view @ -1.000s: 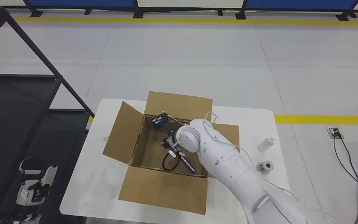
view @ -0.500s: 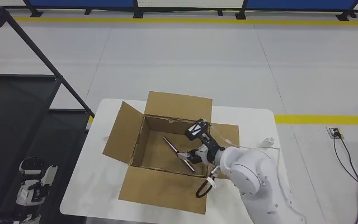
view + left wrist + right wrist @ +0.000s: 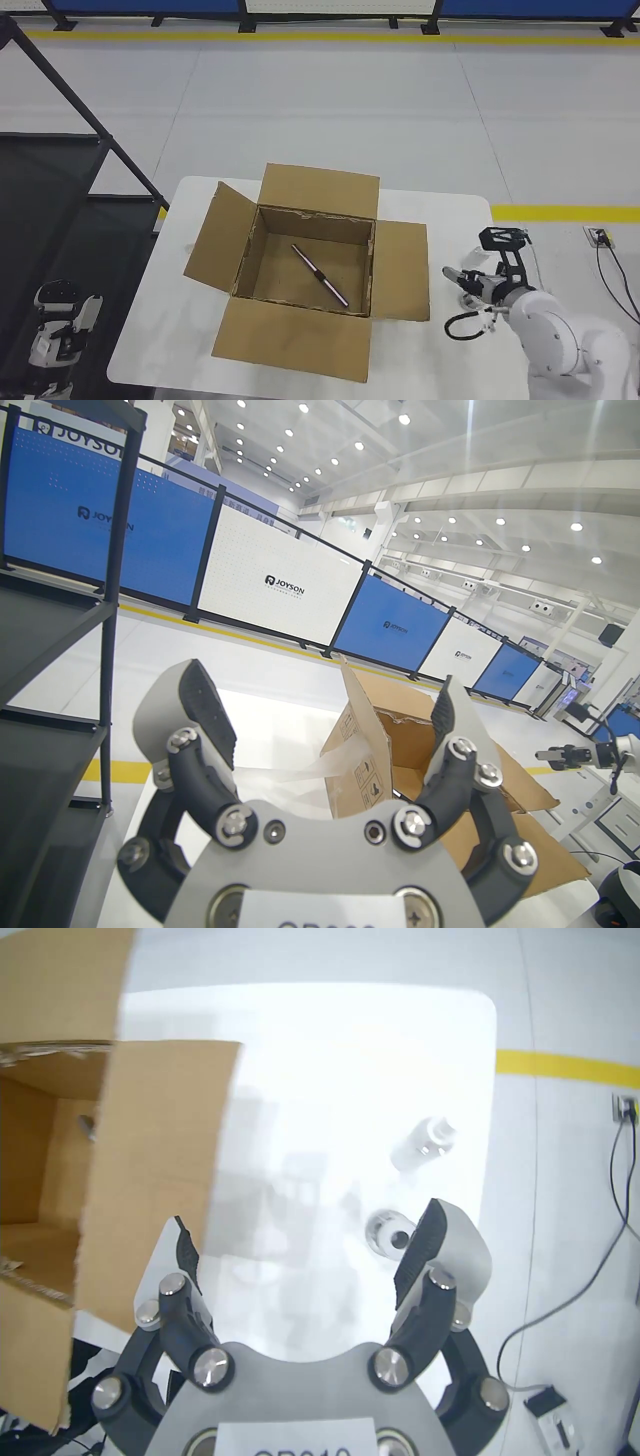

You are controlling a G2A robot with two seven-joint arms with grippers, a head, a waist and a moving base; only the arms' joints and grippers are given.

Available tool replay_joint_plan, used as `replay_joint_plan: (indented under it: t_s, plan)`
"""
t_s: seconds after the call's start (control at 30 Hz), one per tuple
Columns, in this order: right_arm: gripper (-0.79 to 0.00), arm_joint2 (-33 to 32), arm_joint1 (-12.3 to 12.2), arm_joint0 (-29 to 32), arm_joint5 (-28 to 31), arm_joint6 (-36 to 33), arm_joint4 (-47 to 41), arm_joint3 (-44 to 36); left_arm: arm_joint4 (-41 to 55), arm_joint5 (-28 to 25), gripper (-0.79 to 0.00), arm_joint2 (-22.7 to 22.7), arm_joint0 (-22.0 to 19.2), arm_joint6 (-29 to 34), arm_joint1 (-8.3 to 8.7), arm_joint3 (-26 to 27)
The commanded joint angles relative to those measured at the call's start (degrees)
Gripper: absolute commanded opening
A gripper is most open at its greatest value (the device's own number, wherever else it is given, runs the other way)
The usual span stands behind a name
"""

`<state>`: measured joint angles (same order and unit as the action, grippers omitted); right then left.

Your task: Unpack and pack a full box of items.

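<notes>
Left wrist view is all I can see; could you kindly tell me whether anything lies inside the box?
Observer: Yes, one slim dark rod lies diagonally on the floor of the box.
Operator: Thank you. Is the right pincer holding anything?
Observer: No, the right pincer is open and empty above the table.
Operator: What is already out on that side?
Observer: A small white bottle and a silvery ring sit on the table, apart from each other.

White table (image 3: 445, 212): open cardboard box (image 3: 290, 340), bottle (image 3: 422, 1149), spool (image 3: 382, 1234).
</notes>
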<state>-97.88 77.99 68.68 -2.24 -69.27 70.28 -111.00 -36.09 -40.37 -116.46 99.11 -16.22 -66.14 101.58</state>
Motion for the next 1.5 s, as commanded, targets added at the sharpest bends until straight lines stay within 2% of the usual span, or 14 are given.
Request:
replay_joint_plan:
  t_s: [0.0, 0.2, 0.4, 0.47, 0.6, 0.63, 0.8, 0.93, 1.13, 1.33, 1.47]
  plan:
    - [0.0, -0.91, -0.22, -1.65, -0.72, -1.06, 0.29, 4.65, 0.0, 0.0, 0.0, 0.0, 0.0, 0.0, 0.0, 0.0]
    - [0.0, -1.58, -1.01, -7.74, -0.93, -4.18, 1.85, 18.42, 0.0, 0.0, 0.0, 0.0, 0.0, 0.0, 0.0, 0.0]
    - [0.0, -1.52, -1.68, -10.81, 1.09, -5.29, 1.54, 25.69, 0.0, 0.0, 0.0, 0.0, 0.0, 0.0, 0.0, 0.0]
    - [-0.323, -1.37, -1.87, -11.43, 1.24, -5.68, 1.75, 27.09, 0.0, 0.0, 0.0, 0.0, 0.0, 0.0, 0.0, 0.0]
    - [-0.717, -1.11, -2.2, -12.08, 1.67, -5.84, 1.42, 28.62, 0.0, 0.0, 0.0, 0.0, 0.0, 0.0, 0.0, 0.0]
    - [-0.779, -1.09, -2.28, -12.18, 1.73, -5.89, 1.29, 28.88, 0.0, 0.0, 0.0, 0.0, 0.0, 0.0, 0.0, 0.0]
    - [-0.785, -0.95, -2.63, -12.15, 2.05, -5.28, 0.39, 28.81, 0.0, 0.0, 0.0, 0.0, 0.0, 0.0, 0.0, 0.0]
    - [-0.785, -1.27, -2.87, -10.66, 1.94, -3.75, -0.7, 24.45, 0.0, 0.0, 0.0, 0.0, 0.0, 0.0, 0.0, 0.0]
    - [-0.785, -0.68, -3.0, -6.79, -1.41, -1.48, -0.11, 9.84, 0.0, 0.0, 0.0, 0.0, 0.0, 0.0, 0.0, 0.0]
    - [-0.785, 4.69, -2.75, -3.57, -4.37, 0.91, 2.43, -6.16, 0.0, 0.0, 0.0, 0.0, 0.0, 0.0, 0.0, 0.0]
    - [-0.785, 8.99, -2.61, -3.96, -3.01, 1.63, 1.58, -10.69, 0.0, 0.0, 0.0, 0.0, 0.0, 0.0, 0.0, 0.0]
